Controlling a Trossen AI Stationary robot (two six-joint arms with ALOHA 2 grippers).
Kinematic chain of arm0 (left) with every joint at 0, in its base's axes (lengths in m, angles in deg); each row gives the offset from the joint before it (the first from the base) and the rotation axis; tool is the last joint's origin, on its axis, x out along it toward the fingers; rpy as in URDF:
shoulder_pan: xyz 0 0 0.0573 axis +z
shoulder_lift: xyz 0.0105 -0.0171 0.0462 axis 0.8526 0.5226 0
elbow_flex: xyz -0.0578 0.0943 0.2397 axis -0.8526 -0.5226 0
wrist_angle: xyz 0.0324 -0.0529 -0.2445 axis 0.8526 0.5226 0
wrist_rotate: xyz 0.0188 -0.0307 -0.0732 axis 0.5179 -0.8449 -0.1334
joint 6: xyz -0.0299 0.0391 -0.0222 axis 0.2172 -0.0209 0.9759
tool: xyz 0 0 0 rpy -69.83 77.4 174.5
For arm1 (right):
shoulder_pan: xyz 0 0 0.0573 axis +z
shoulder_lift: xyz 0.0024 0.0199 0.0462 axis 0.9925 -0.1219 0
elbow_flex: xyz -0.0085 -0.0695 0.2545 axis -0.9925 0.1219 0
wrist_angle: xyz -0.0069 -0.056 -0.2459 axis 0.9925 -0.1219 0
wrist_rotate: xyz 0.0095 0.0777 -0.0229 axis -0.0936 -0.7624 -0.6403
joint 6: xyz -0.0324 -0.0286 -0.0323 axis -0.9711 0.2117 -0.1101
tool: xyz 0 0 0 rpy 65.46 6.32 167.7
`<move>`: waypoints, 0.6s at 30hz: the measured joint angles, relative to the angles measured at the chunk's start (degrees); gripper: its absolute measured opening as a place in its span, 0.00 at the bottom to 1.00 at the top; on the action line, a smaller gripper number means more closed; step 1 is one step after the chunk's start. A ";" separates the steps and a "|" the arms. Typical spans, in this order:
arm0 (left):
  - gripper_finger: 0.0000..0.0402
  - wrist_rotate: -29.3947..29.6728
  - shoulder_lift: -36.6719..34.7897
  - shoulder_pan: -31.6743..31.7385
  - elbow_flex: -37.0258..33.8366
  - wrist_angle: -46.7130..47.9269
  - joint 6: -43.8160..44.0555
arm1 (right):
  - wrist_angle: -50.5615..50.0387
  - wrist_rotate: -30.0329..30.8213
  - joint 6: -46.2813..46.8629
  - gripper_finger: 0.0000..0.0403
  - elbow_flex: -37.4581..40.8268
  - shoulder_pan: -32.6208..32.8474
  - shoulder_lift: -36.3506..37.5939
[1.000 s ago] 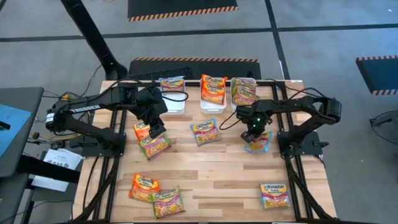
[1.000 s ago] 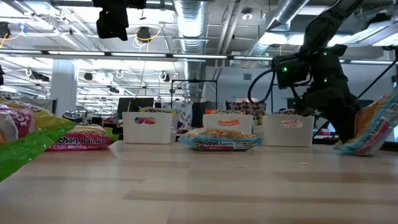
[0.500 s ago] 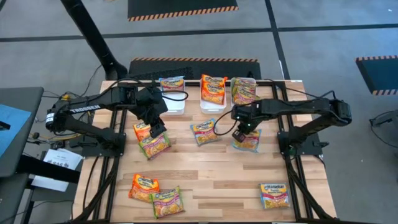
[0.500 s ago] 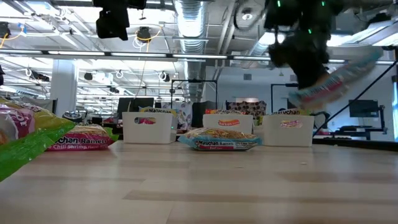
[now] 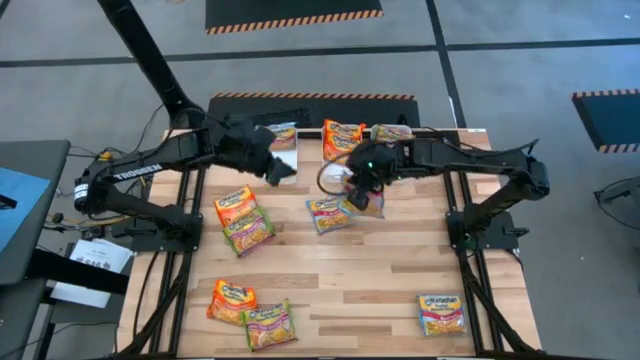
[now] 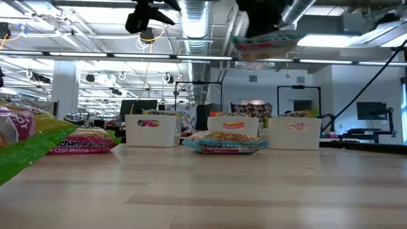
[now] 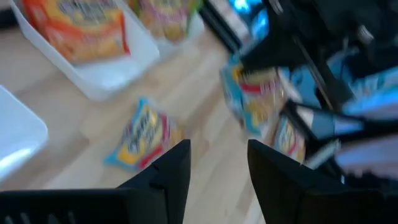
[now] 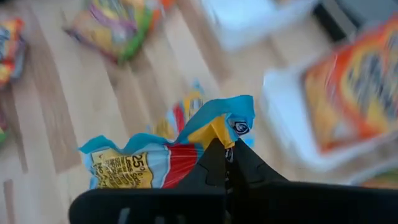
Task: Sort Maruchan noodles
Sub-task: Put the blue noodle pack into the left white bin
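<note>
My right gripper is shut on a blue-red edged Maruchan packet, held high over the table near the middle white bin; the packet also shows in the low view. My left gripper stands open and empty by the left bin. Loose packets lie flat on the wood: an orange one, a green one, a blue-red one, and others near the front edge. The middle bin holds an orange packet. My right gripper pinches the packet's crimped end seam between its two shut fingers, which slant down from above. The packet is lifted clear of the table and trails away below the fingertips, crumpled near the hold.
The right bin stands in the row of three along the far edge, with a packet inside. Near the front edge lie an orange packet, a green one and a blue one. Bare wood shows in the table's middle.
My right gripper has risen from the table's right side with the blue-red packet, lifting it clear, and carried it left and toward the far edge, near the middle bin. My left gripper has tipped up and swung from over the orange packet toward the left bin, staying open.
</note>
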 joint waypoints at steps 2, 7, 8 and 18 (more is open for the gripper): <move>0.36 0.57 0.00 1.55 0.00 -1.08 0.35 | 0.53 0.04 -3.14 0.02 -3.04 -0.80 -1.14; 0.36 0.58 0.00 4.68 0.00 -3.15 0.35 | 0.53 -0.01 -9.27 0.02 -9.19 -2.66 -4.60; 0.36 0.28 0.00 5.12 0.00 -3.25 0.35 | 0.71 -0.13 -10.21 0.02 -10.25 -3.10 -5.19; 0.36 -3.03 2.11 7.46 0.10 -6.76 -0.86 | 4.24 -0.94 -16.65 0.02 -18.13 -5.30 -11.34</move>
